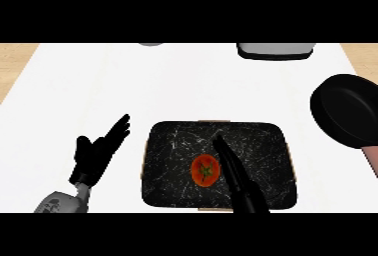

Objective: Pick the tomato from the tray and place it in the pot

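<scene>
From the head view, the tomato (pixel 205 170) lies on the dark marbled tray (pixel 170 145), a little below the tray's middle. The right hand (pixel 238 177) reaches over the tray from its lower edge, fingers straight and closed on nothing, just right of the tomato; whether it touches the tomato cannot be told. The left hand (pixel 96 155) rests open, left of the tray, fingers up. The black pot (pixel 345 112) sits up and right of the tray, well apart.
</scene>
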Motion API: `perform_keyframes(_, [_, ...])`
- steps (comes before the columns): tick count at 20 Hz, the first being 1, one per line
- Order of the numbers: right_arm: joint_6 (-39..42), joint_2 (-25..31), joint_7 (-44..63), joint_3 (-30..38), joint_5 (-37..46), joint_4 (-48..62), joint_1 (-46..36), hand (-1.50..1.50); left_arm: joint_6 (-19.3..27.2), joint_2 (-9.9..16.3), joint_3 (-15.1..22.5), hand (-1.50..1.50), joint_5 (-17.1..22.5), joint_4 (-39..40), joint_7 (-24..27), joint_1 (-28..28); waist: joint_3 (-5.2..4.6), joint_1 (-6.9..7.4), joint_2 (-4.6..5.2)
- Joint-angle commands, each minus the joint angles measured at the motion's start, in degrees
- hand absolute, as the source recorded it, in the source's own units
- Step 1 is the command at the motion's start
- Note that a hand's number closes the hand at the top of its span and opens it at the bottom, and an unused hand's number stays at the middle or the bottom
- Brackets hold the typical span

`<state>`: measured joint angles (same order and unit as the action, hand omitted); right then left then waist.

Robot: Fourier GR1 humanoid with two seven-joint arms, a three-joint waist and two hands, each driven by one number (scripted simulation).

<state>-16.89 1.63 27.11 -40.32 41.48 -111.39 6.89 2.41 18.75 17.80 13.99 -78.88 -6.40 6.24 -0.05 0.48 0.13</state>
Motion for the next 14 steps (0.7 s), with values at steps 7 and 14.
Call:
perform_keyframes(7, [-0.20,-1.55,-1.54,4.38,-2.23,15.00,-7.18,-1.50,-2.76,-2.38,-4.14,0.00,-3.36,1.34,-0.90,0.28,0.05,-0.44,-0.14])
perform_keyframes(14, [-1.62,2.17,-16.20,10.50,-8.67,15.97,-1.05,-1.50,-2.89,-5.91,-4.36,0.00,-5.81,0.36,-1.86,-1.44,0.06,-0.55,-0.15])
